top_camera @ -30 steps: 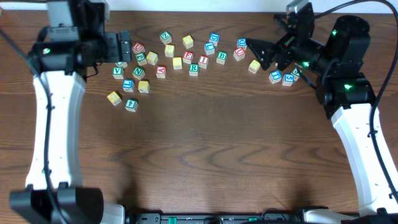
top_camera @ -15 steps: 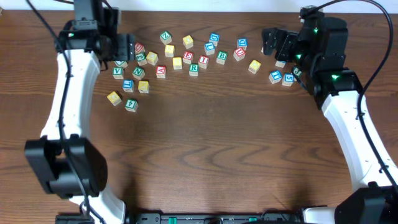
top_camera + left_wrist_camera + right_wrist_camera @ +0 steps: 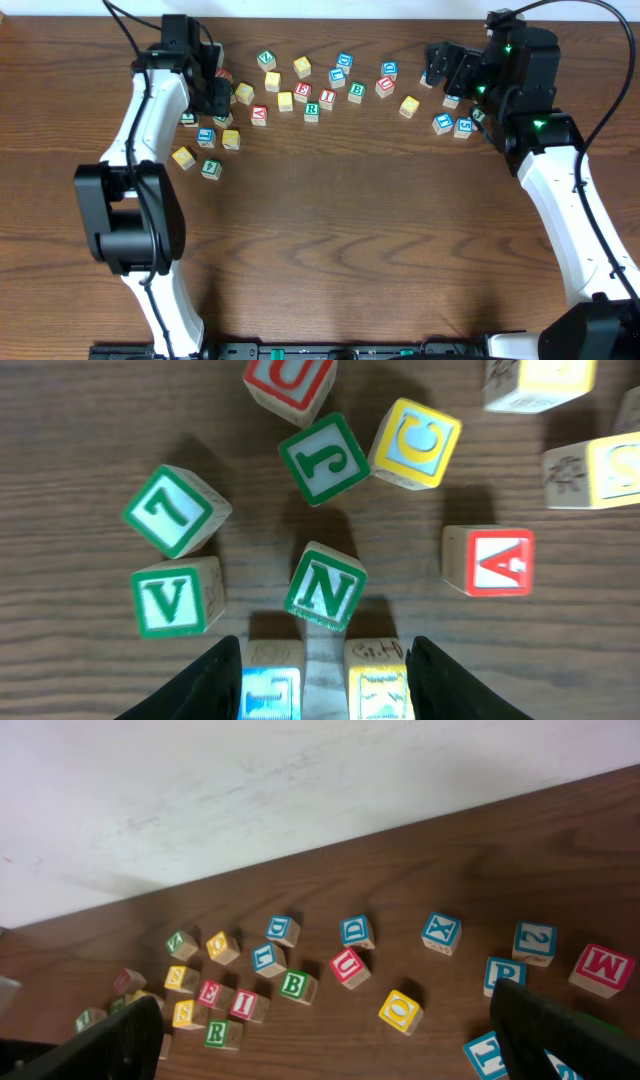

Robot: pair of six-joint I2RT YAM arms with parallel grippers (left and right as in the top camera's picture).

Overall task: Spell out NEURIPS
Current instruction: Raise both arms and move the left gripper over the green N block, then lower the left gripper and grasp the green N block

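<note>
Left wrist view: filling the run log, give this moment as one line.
left hand: open, green N cube just ahead of gap | right hand: open, empty | other cubes: scattered, none lined up

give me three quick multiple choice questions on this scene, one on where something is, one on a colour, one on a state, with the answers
1. In the left wrist view, which block lies just ahead of the left gripper, in line with the gap between its jaws?
A) green N block
B) green V block
C) yellow C block

2. What colour is the letter on the A block?
A) blue
B) red
C) green

3. How do the jaws of the right gripper stand?
A) shut on a block
B) shut and empty
C) wide open, holding nothing

Answers:
1 A: the N sits centred just beyond the two jaws, touching neither.
2 B: a red A on a white face.
3 C: in the right wrist view the jaws sit at opposite edges with no block between them.
</note>
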